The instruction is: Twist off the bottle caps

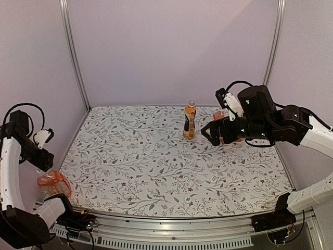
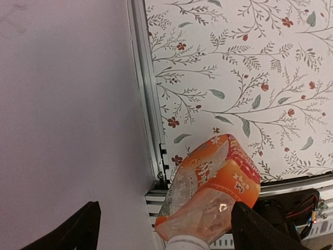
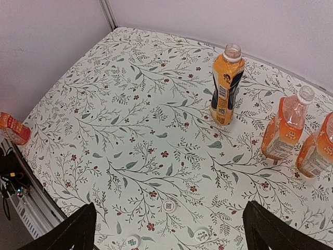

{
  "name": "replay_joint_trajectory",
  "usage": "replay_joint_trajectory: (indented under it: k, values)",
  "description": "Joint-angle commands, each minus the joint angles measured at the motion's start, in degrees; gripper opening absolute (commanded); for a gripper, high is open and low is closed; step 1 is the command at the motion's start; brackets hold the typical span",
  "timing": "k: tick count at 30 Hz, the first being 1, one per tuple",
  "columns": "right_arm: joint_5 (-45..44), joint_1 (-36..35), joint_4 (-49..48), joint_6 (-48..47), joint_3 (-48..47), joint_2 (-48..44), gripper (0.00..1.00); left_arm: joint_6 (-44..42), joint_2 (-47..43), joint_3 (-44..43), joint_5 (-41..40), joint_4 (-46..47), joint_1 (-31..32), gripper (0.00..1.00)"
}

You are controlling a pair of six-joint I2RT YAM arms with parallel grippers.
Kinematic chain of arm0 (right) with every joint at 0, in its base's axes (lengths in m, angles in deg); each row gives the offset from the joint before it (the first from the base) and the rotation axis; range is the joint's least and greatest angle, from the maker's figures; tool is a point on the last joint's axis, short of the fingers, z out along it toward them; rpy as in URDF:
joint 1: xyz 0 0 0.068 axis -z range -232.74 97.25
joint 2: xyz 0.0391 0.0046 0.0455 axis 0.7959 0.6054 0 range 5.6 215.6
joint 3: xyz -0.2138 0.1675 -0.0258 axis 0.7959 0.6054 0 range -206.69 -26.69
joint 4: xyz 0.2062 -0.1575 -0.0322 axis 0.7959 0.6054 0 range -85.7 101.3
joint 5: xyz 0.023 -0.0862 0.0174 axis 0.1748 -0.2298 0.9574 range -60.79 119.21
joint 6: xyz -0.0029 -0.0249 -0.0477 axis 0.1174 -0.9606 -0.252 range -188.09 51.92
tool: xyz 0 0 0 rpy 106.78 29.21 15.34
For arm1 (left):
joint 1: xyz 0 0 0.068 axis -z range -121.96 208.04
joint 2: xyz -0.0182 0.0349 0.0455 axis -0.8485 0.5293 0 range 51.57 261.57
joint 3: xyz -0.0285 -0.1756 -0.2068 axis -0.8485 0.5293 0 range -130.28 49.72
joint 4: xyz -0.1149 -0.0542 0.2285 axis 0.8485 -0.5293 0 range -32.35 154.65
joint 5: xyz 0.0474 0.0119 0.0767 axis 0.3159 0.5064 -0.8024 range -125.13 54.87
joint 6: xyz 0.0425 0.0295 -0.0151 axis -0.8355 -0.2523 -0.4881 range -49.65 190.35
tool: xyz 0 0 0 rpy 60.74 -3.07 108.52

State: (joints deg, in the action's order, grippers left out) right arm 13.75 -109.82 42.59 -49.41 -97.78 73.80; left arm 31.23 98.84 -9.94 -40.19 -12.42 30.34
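Tall bottle (image 3: 227,83) standing, orange-filled, neck bare. Just right of it, two squat bottles (image 3: 287,125) of orange drink, one with cap (image 3: 305,94) on. Loose caps (image 3: 202,234) nearer right gripper (image 3: 170,207), wide open, empty. Far left of it, fourth bottle (image 2: 213,187) tipped; left gripper (image 2: 165,208) spread, clasping nothing.

Pale-walled cell around a flower-printed counter

The flat white counter (image 1: 156,166), printed with grey-green leafy sprigs and small red blossoms, was closed in at the back and on both sides by plain, matte, pale lilac wall panels (image 1: 171,47). Slim silver aluminium posts (image 1: 74,57) stood in the two far corners. A ribbed silver aluminium rail (image 1: 182,229) ran along the near edge. The light was soft and even, leaving only faint shadows on the print.
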Motion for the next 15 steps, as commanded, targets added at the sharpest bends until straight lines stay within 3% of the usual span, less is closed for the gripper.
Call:
replay_joint_trajectory:
  k: [1,5,10,15]
  values:
    - [-2.3,-0.5,2.1,0.9,-2.0,-0.8,0.99,-3.1,1.9,0.2,3.3,-17.2,-1.0,0.83]
    - [-2.6,-0.5,2.0,0.7,-1.9,-0.7,0.99,-2.4,5.7,0.0,1.6,-17.8,-1.8,0.72]
    - [-3.3,-0.5,2.0,-0.2,-1.9,-0.4,0.99,-3.0,6.4,0.2,-3.3,-18.3,-2.7,0.70]
    - [-3.9,-0.6,2.0,-1.5,-2.2,0.5,0.99,-3.7,5.9,-0.4,-2.4,-19.9,-2.7,0.72]
